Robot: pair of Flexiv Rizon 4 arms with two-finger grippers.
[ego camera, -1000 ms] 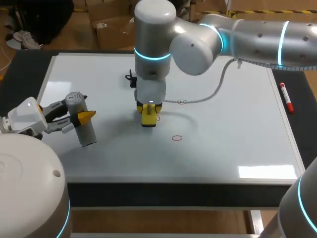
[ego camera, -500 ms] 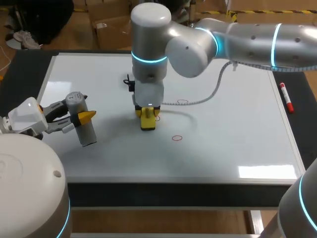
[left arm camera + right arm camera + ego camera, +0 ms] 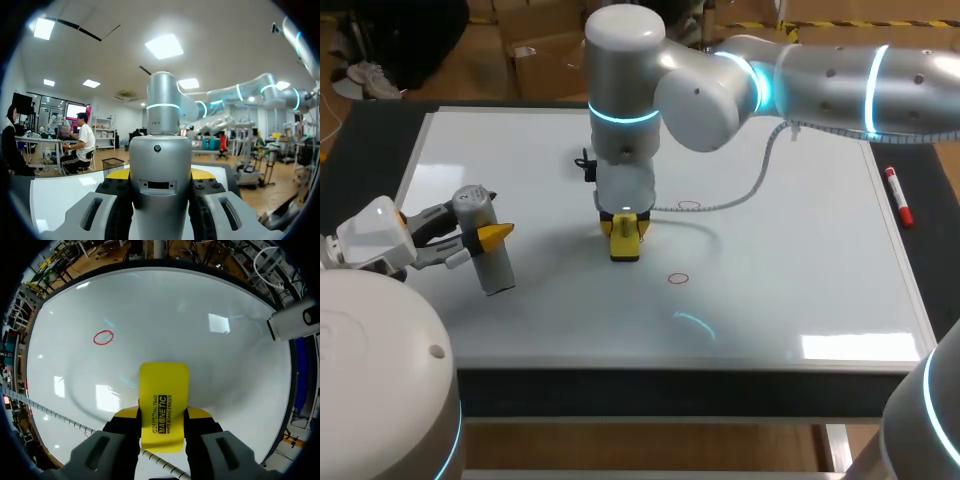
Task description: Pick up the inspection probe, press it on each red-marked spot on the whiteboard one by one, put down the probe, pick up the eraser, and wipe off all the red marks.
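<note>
Three red marks [image 3: 678, 278] show; right end effector [image 3: 162, 416], clamped on the eraser [image 3: 163, 385], should press flat and sweep fully across each. Left end effector [image 3: 160, 177] grips the probe [image 3: 492, 265].

- The whiteboard [image 3: 800, 250] shows glossy and smooth, with bright light patches mirrored on it.
- The eraser [image 3: 163, 390] looks like smooth yellow plastic with a faint shine.
- The probe [image 3: 160, 170] wears a matt grey, metallic-looking finish.
- The right arm [image 3: 820, 75] has a satin silver shell.

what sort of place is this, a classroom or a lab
Most likely a robot lab test bench: a whiteboard lies flat as the tabletop, my right gripper clamps a yellow eraser over it, and my left gripper holds a grey inspection probe.
</note>
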